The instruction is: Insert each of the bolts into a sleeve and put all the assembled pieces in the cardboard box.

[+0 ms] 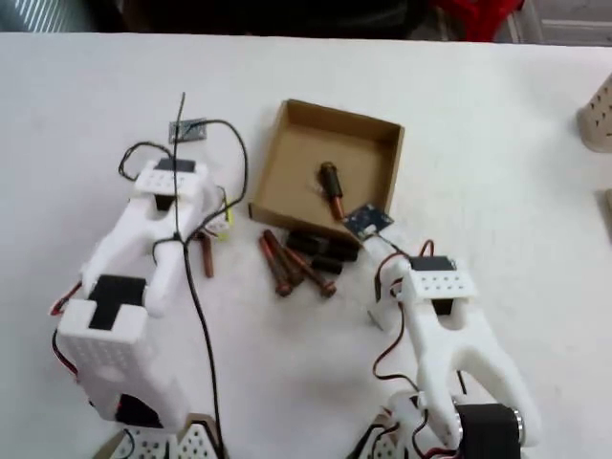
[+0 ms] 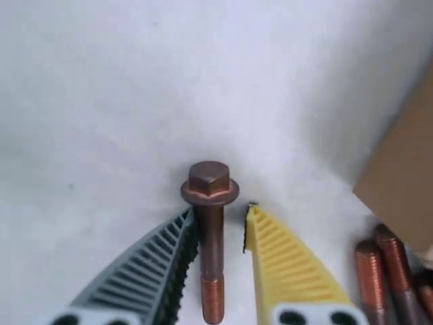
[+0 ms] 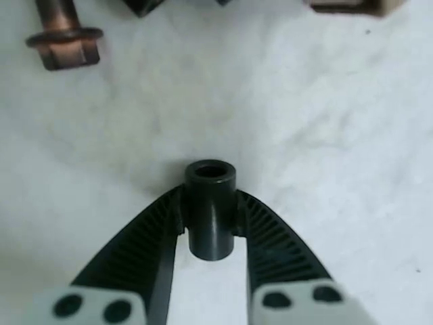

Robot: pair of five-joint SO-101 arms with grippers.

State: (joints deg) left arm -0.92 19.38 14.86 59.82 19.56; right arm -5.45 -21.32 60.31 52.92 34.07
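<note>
The white surface (image 1: 497,287) is very bright in the high view, and the light comes evenly from above. The shadows are soft and pale. The cardboard box (image 1: 277,158) has a thin dark shadow along its near wall. In the wrist views, a soft grey shadow lies around the bolt (image 2: 210,223) and the sleeve (image 3: 210,203). The top edge of the high view is dark.

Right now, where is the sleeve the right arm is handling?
In the right wrist view, the sleeve is gripped between the right gripper fingers, with a loose bolt on the table beyond it.
</note>
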